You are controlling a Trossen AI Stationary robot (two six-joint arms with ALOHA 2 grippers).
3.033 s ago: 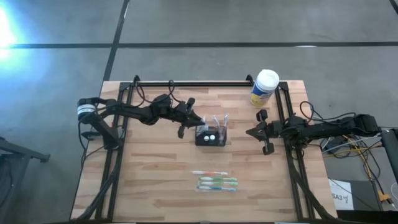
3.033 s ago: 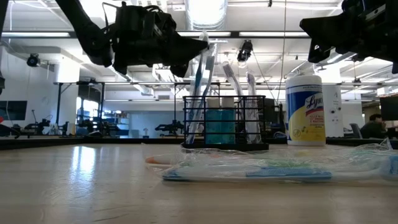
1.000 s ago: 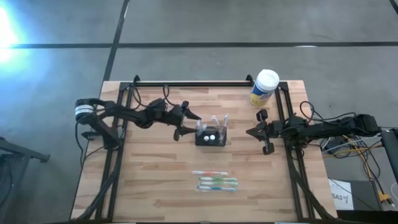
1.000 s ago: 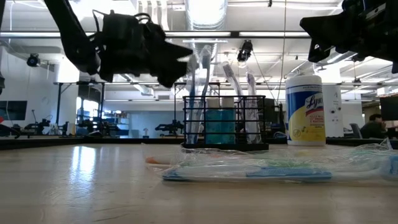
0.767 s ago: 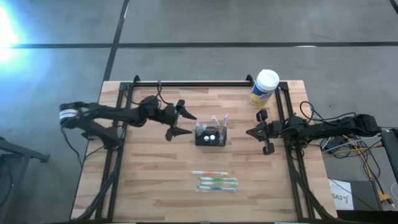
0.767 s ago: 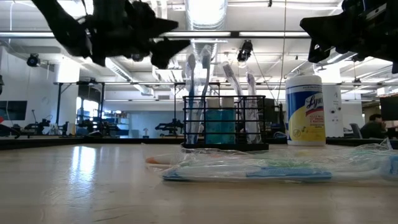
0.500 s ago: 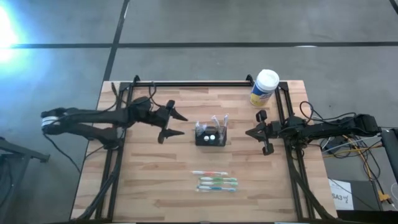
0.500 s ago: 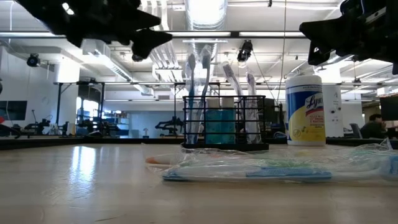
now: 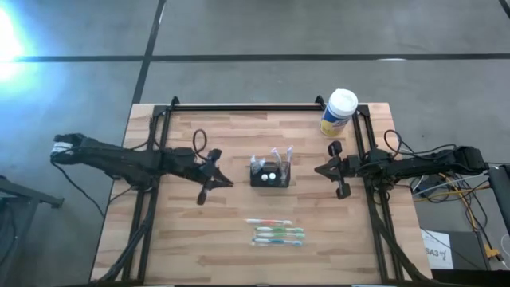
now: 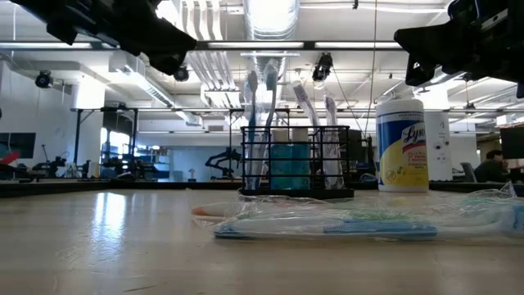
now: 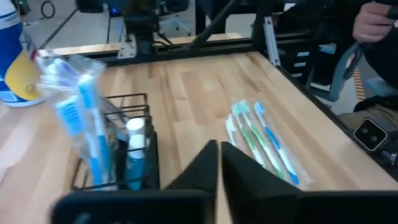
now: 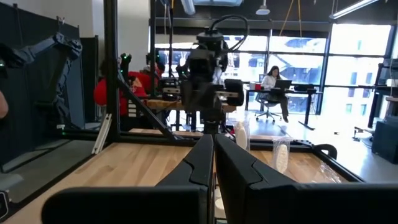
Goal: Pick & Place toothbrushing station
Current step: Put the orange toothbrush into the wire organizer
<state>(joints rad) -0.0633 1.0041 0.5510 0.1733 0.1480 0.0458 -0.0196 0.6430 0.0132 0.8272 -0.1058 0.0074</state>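
Note:
The toothbrushing station (image 9: 269, 173) is a small black mesh caddy standing on its base at the table's middle, with toothbrushes and white-capped tubes upright in it (image 10: 296, 160) (image 11: 115, 149). My left gripper (image 9: 220, 185) (image 11: 221, 171) hovers to the caddy's left and slightly nearer, shut and holding nothing. In the low view it hangs high at the left (image 10: 168, 49). My right gripper (image 9: 319, 170) (image 12: 213, 152) waits shut above the table's right side, right of the caddy.
A clear pack of toothbrushes (image 9: 276, 232) (image 10: 352, 223) (image 11: 261, 140) lies flat near the table's front edge. A yellow canister with a white lid (image 9: 339, 112) (image 10: 402, 145) stands at the far right corner. A black rail (image 9: 247, 106) runs along the far edge.
My left gripper has drawn back from the caddy toward the table's left and near edges. Its fingers, wide open a second ago, have shut on nothing. The caddy has stayed in place.

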